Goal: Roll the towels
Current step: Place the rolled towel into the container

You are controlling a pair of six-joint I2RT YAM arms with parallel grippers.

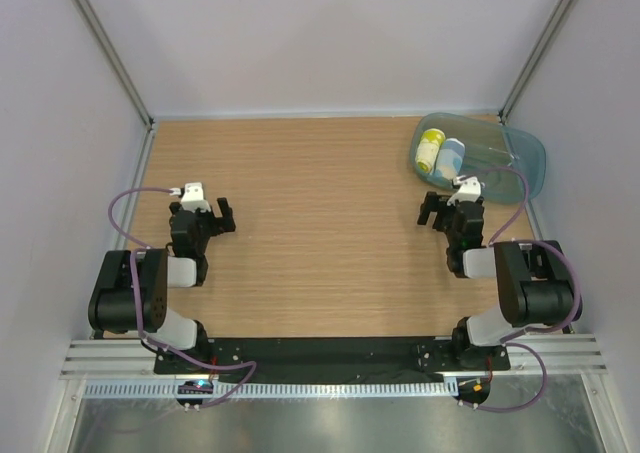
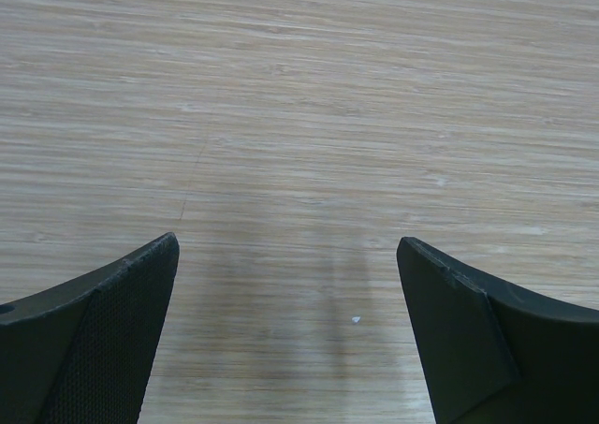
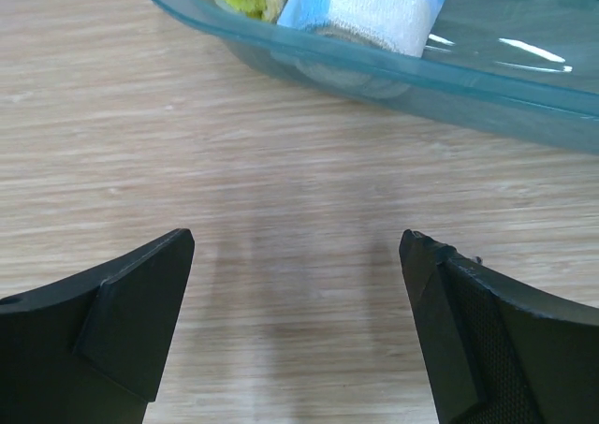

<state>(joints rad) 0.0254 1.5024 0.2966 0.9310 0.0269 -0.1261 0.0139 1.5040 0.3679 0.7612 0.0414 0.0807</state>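
My left hand point(image 1: 222, 216) and right hand point(image 1: 432, 213) are open, empty; the yellow towel point(image 1: 428, 151) and blue towel point(image 1: 451, 159), rolled in the tray point(image 1: 527, 171) at the far right corner of the tabletop point(image 1: 320, 263), seem soft, so I would pinch mid-roll.

Lab robot cell: white walls point(image 1: 300, 43), aluminium framing point(image 1: 108, 48), wooden tabletop point(image 1: 320, 263).

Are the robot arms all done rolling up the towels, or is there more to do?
Done, it seems: the rolled yellow printed towel and the rolled light blue towel lie side by side in the translucent teal plastic tray. In hand: nothing; the left gripper and right gripper are open and empty over the wooden table. Left: nothing that I can see, as no unrolled towel shows.
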